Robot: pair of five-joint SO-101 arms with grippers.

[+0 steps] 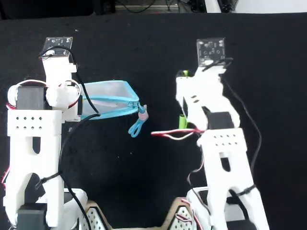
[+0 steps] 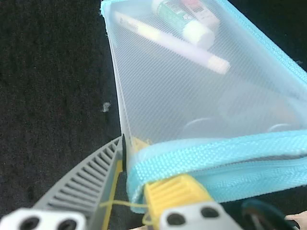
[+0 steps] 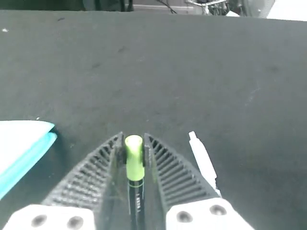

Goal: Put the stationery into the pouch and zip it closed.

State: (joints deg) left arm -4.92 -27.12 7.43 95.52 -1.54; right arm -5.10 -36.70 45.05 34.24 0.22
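Pouch [image 1: 108, 98] of see-through mesh with a blue zip edge, lifted off the black table [image 1: 144, 48] in the high view, one end held in the left gripper [image 1: 33, 134]. Off its other end, a blue loop [image 1: 136, 127] and a small pink bead [image 1: 142, 115]. Well apart from the pouch, the right arm [image 1: 220, 139], with a green pen [image 1: 183, 120] poking out from under it. Next, the left wrist view: left gripper [image 2: 128, 160] pinched tight on the zip corner of the pouch, grey finger [image 2: 91, 182] on one side, yellow finger [image 2: 175, 191] on the other. Inside, seen through the mesh, a long white pen [image 2: 177, 45], a glue stick [image 2: 184, 21] with a green label and white cap, and a red and white thing [image 2: 204, 12] touching it. Lower down, some round shapes too blurry to name. Last, the right wrist view: right gripper [image 3: 133, 141] squeezed onto the green pen, cap right between the fingertips. Just beside the gripper but not touching, a loose white pen [image 3: 204, 160] flat on the table. Off to the side, one corner of the pouch, apart from both pens.
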